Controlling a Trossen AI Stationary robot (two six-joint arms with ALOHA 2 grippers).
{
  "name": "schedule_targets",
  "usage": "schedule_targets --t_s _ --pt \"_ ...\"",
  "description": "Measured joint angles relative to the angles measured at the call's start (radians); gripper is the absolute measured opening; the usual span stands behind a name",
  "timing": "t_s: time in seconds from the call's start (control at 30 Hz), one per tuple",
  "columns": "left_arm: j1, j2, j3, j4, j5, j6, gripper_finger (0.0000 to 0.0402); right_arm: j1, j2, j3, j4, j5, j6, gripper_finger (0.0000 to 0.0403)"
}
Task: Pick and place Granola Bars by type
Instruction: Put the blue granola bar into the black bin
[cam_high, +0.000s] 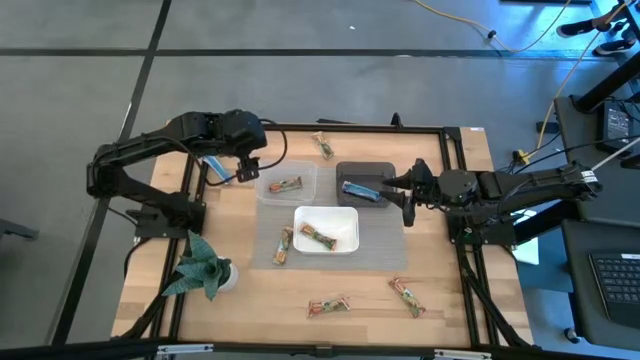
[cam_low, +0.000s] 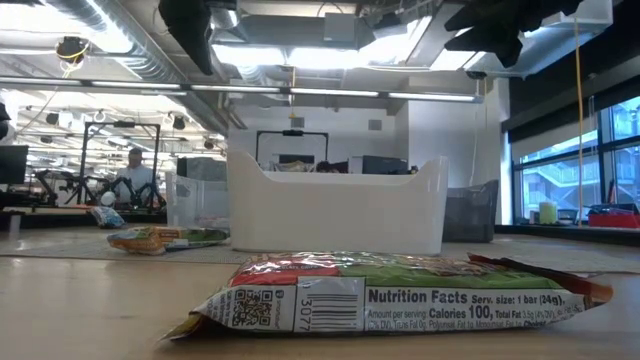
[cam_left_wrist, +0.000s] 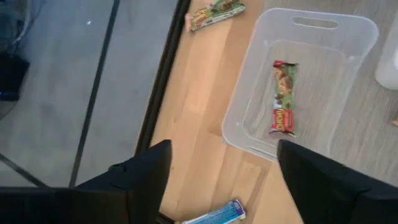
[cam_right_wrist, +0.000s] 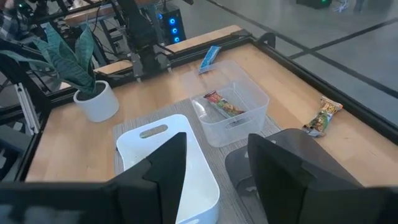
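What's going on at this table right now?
Two arms are sorting granola bars into tubs. The left gripper hangs open above a blue bar lying on the table beside the clear tub, which holds one tan bar. The right gripper is open next to the dark tub, where another blue bar lies. The white tub holds one tan bar, and several more are scattered on the table.
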Motion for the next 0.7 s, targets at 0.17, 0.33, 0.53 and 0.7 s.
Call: schedule_targets --t_s 0.17,0.33,0.53,0.7 --pt "0.031 0.000 0.000 -0.077 -0.009 -0.035 0.0283 0.000 0.000 0.000 0.000 0.000 -0.034 0.0174" --pt "0.138 0.000 -0.016 -0.157 -0.011 -0.107 0.0283 -0.004 0.000 0.000 0.002 0.002 -0.080 0.0174" --pt "0.277 0.013 -0.081 -0.161 0.007 -0.183 0.0281 -0.044 0.000 0.000 0.023 0.002 -0.094 0.0174" --pt "0.361 0.055 -0.152 -0.184 -0.002 -0.254 0.0280 -0.072 0.000 0.000 0.023 0.002 -0.090 0.0174"
